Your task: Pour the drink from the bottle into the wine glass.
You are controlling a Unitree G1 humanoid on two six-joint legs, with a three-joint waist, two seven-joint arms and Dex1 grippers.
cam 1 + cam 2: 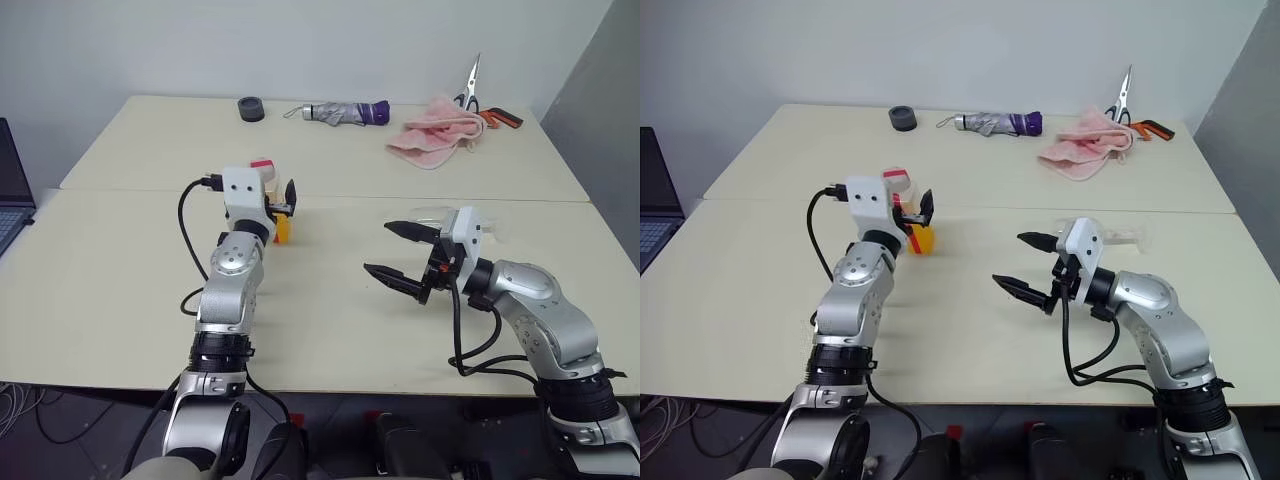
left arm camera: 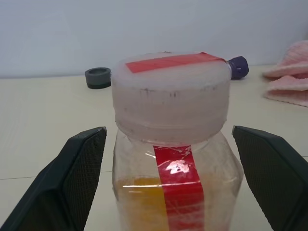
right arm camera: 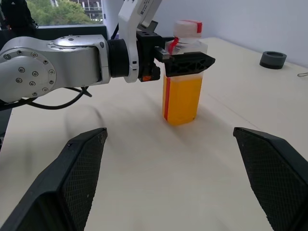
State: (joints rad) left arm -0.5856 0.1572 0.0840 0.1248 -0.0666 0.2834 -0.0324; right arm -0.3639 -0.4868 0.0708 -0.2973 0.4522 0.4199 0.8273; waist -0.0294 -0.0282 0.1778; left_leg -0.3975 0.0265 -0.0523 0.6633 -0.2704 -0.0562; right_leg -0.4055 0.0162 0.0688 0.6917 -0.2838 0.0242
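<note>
The bottle (image 3: 183, 96) stands upright on the table, clear with a red stripe and a red-and-white cap (image 2: 171, 91). The orange drink (image 3: 185, 98) fills its lower part. My left gripper (image 1: 280, 200) is open, with one finger (image 2: 72, 178) on each side of the bottle just under the cap and a gap on both sides. My right gripper (image 1: 380, 248) is open and empty, held above the table to the right of the bottle and pointing towards it. The clear wine glass (image 1: 1115, 234) shows partly behind my right wrist and seems to lie on its side.
At the far side of the table lie a black ring (image 1: 251, 108), a folded umbrella (image 1: 340, 112), a pink towel (image 1: 435, 135), scissors (image 1: 470, 85) and an orange-black tool (image 1: 502, 119). A laptop (image 1: 10, 190) sits at the left edge. A seam crosses the table (image 1: 130, 290) behind the bottle.
</note>
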